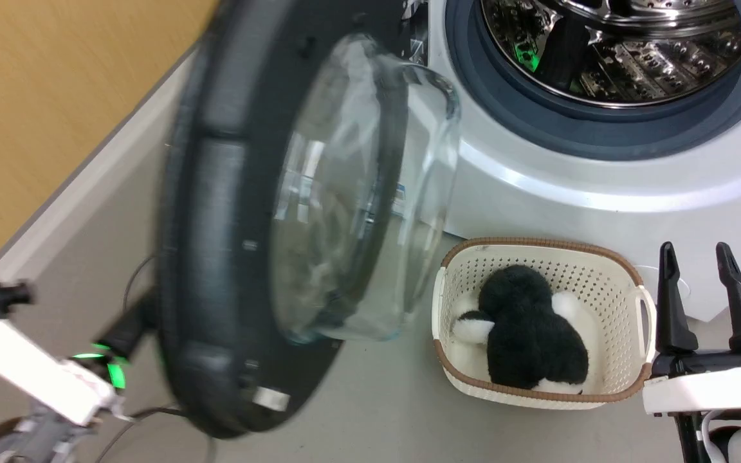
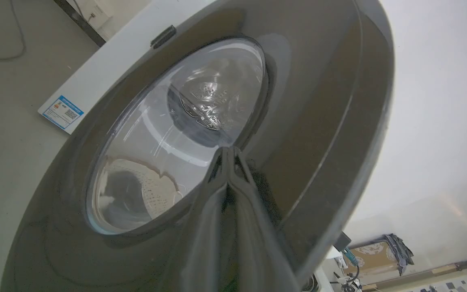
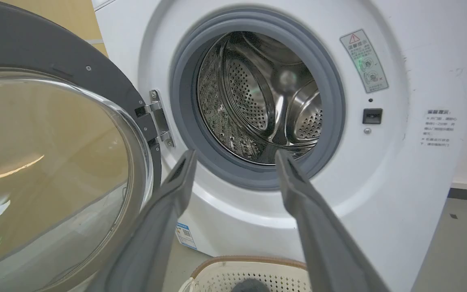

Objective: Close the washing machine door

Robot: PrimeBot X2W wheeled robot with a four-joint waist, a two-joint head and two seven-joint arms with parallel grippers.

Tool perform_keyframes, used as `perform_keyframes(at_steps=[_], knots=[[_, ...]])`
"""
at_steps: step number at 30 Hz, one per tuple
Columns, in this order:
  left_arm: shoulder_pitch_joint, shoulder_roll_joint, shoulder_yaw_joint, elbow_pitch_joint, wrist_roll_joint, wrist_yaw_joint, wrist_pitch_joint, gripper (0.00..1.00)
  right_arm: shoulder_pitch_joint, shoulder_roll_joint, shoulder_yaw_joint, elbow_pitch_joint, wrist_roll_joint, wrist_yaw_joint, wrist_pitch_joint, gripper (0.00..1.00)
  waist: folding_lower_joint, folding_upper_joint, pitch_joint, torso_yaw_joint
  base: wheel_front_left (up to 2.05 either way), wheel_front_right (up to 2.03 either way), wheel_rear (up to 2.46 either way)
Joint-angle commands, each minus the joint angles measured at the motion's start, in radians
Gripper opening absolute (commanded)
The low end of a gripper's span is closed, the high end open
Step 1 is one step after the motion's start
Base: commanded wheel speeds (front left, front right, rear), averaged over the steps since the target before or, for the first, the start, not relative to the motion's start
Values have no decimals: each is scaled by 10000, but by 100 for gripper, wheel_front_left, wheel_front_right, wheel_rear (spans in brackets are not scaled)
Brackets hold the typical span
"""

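The washing machine door [image 1: 216,257] stands swung open at the left, matte inner face and bulging glass bowl [image 1: 357,193] toward me. Its image is blurred. My left gripper [image 2: 228,151] is shut with nothing between the fingers, and its tips rest against the door's glossy outer face [image 2: 318,121] beside the window. In the head view the left arm [image 1: 36,379] reaches behind the door. The white washing machine [image 1: 602,193] shows its open steel drum [image 3: 258,97] and grey-blue gasket [image 1: 602,128]. My right gripper [image 1: 694,251] stands open at the lower right, pointing at the drum opening [image 3: 235,156].
A cream perforated basket [image 1: 538,243] holding a black-and-white plush toy [image 1: 531,334] sits on the floor in front of the machine, between the door and my right gripper. A cable [image 1: 139,418] lies on the floor at lower left. A wood-coloured wall [image 1: 55,96] stands behind the door.
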Motion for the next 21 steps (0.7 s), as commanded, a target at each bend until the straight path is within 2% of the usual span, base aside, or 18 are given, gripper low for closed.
perform_keyframes(at_steps=[1, 5, 12, 21], knots=[[100, -66, -150, -110, 18, -47, 28, 0, 71, 32, -6, 20, 40, 8, -47, 100, 0, 0, -37, 8, 0, 0, 0], [176, -70, -1203, -613, 229, -48, -110, 0, 53, 32, 115, 69, 88, 8, -47, 100, 0, 0, -169, -143, 0, 0, 0], [-1, 37, -2993, -1091, 639, -48, -715, 0, 15, 32, 199, 58, 182, 8, -47, 100, 0, 0, -243, -876, 0, 0, 0], [-850, -65, -5051, -590, 854, -48, -2179, 0, 40, 32, 19, 52, 222, 8, -47, 100, 0, 0, -167, -1912, 0, 0, 0]])
